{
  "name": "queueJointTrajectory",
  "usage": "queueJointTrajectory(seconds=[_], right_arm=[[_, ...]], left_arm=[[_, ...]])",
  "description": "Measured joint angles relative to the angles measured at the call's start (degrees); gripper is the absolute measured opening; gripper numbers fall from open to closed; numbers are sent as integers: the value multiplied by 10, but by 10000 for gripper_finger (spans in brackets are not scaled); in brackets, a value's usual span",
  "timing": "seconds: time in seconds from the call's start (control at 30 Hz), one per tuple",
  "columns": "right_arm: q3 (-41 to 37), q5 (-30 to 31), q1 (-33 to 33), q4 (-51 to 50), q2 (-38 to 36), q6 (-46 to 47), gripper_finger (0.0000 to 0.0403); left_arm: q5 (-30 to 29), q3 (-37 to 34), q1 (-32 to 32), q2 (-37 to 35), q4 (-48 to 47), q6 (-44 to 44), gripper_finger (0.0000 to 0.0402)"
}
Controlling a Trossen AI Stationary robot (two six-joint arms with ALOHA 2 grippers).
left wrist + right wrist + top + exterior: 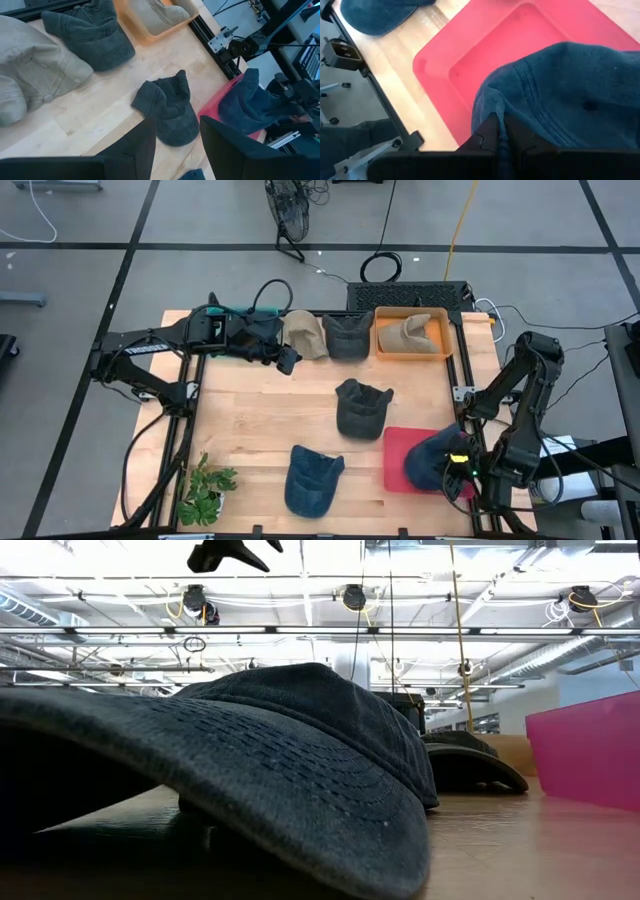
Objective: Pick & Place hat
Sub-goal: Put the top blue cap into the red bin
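Placing step: right gripper [501,131] is pinching blue hat [570,90] over red tray [470,55] beneath its jaws; release is pending. Left gripper [175,145] is waiting, parted.

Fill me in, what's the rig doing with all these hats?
The right gripper is shut on a blue hat over the red tray. The left gripper hangs open at the table's far side, holding nothing. Other hats lie around, including a dark cap mid-table and a tan one in the orange bin.
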Motion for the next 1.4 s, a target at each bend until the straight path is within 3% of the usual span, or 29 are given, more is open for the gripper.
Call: queueJointTrajectory(seconds=[0.37,0.83,1.07,1.27,1.4], right_arm=[[-94,-2,-30,153,-15,-2,12],[-112,-25,-53,171,-56,0,129],[-112,-14,-99,208,-94,-32,121],[-125,-15,-178,191,-94,-32,101],[-139,-50,-227,245,-94,-56,90]], left_arm=[[13,0,-1,0,-2,-1,163],[22,0,-15,0,-2,-5,163],[22,0,-15,0,-2,-10,163],[22,0,-15,0,-2,-7,163],[22,0,-15,0,-2,-4,163]])
